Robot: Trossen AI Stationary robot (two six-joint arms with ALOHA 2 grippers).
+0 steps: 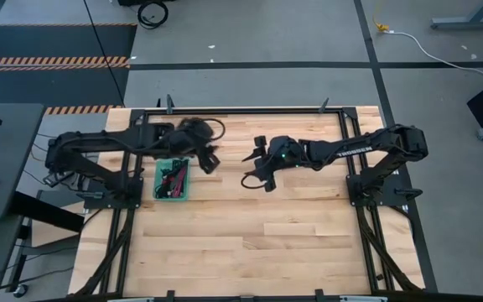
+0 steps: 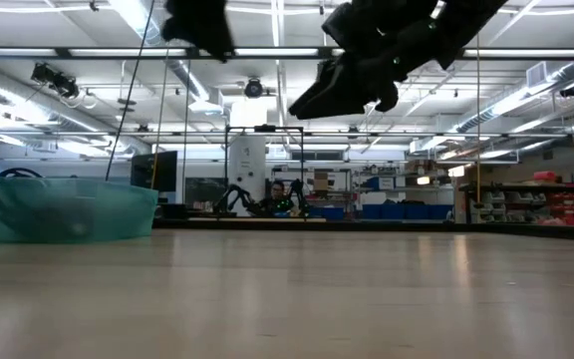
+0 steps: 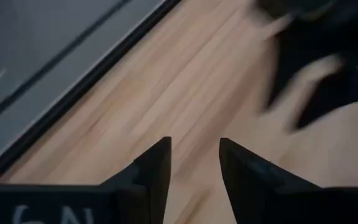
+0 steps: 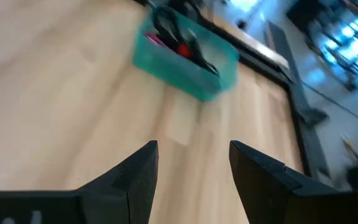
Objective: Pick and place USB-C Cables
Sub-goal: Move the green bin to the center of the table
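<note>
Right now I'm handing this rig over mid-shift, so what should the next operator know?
Left tool: open, empty, raised just beside the tray.
Right tool: open, empty, raised over mid-table.
Bundled black, red-tied and magenta USB-C cables: all those visible lie in the shallow teal-green rectangular tray on the left.
Done: no cable shows on the bare wooden table.
Left: confirm the count; the pile is too small to tell.

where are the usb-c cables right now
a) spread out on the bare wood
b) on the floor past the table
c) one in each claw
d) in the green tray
d: the cables lie bundled inside the green tray on the left part of the table, and the right wrist view shows them in it too, while the left claw and right claw are both open and hold nothing.
</note>
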